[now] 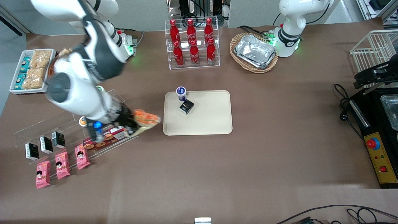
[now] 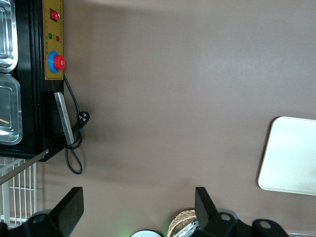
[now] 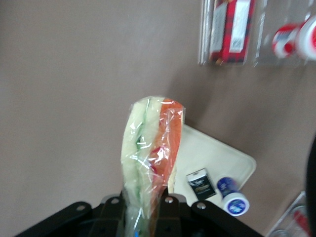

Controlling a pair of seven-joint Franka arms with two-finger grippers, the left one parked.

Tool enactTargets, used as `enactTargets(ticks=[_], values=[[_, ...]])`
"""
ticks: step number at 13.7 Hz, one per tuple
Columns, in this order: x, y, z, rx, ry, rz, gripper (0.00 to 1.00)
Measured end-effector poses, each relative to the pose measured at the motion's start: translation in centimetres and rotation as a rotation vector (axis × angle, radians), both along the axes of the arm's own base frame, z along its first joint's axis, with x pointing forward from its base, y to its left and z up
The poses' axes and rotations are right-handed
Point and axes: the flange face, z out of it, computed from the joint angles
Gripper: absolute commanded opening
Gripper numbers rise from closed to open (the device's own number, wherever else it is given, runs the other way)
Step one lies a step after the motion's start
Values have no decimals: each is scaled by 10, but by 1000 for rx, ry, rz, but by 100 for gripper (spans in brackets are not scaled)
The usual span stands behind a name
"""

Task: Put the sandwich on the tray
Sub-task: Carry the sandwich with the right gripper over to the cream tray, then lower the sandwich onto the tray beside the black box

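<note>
Sandwich clamped in gripper beside tray.

I am running this from a robotics lab dressed up as a small snack shop: a brown-covered table carries a clear rack of red cola bottles, acrylic shelves of pink snack packets, and a basket of foil trays. A control box with a red emergency button and loose cables give the lab away.
</note>
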Motion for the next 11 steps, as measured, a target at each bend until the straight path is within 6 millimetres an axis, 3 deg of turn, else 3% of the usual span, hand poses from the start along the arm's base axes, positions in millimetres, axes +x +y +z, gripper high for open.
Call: enactTargets(ticks=[4, 7, 11], values=[[-13, 83, -56, -2, -6, -68, 0], [-37, 140, -99, -15, 4, -108, 0], [-83, 190, -157, -87, 13, -123, 0]])
